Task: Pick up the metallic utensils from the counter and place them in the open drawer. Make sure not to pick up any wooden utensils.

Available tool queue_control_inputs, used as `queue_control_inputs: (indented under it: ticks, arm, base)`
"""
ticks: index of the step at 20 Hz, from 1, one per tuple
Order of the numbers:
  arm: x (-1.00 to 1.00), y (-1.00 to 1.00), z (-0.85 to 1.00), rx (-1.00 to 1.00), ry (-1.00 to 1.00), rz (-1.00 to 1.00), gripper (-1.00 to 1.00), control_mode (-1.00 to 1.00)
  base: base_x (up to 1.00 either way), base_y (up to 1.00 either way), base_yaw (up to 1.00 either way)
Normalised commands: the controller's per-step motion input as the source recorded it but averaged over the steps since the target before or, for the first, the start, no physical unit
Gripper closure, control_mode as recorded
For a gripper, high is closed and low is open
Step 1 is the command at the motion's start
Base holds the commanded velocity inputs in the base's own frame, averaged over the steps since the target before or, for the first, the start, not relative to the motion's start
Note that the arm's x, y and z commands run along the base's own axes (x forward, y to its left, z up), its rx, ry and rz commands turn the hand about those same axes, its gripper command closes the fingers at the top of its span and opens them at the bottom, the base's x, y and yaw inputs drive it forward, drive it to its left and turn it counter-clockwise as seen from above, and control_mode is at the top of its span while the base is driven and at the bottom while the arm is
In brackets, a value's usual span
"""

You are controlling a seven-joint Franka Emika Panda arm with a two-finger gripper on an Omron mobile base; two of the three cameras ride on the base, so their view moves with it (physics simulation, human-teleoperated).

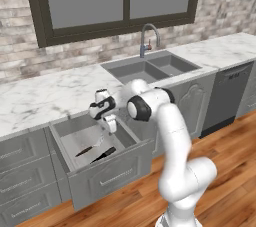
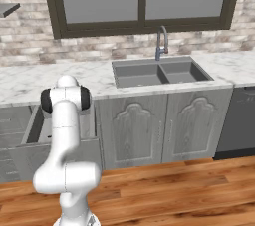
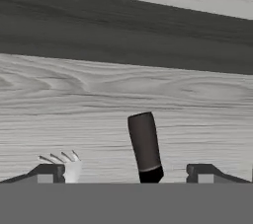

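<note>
- Metallic utensils: two dark pieces lie on the floor of the open drawer [image 1: 131, 166] — the fork [image 1: 89, 148] and the knife [image 1: 103, 154], near each other.
- My gripper [image 1: 109, 124] hangs just above the drawer's back right part, jaws spread wide, holding nothing.
- Hand view: knife handle [image 3: 145, 146] lies between my fingertips [image 3: 48, 172], fork tines [image 3: 66, 164] beside the left one; I judge both set down, so the jaws stand released.
- Counter [image 1: 40, 96] is bare where I see it; spoon and wooden spoon not located.
- Sink [image 1: 150, 67] and faucet [image 1: 146, 38] are close together. Drawer walls are the nearest obstacle to lifting out.
</note>
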Motion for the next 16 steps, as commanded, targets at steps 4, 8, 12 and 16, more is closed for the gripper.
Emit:
queue_control_inputs:
  ticks: [4,8,12,16]
  arm:
    - [-1.0,-1.0,1.0,0.0,0.0,-0.14,-1.0,-1.0]
    - [-1.0,-1.0,0.95,0.05,-0.22,-0.06,-1.0,-1.0]
    - [-1.0,-1.0,1.0,0.25,-0.51,-0.01,-1.0,-1.0]
    - [-1.0,-0.95,0.99,0.36,-0.61,0.0,-1.0,-1.0]
  base:
    - [0.0,0.0,0.0]
    - [0.0,0.0,0.0]
    - [0.0,0.0,0.0]
    - [0.0,0.0,0.0]
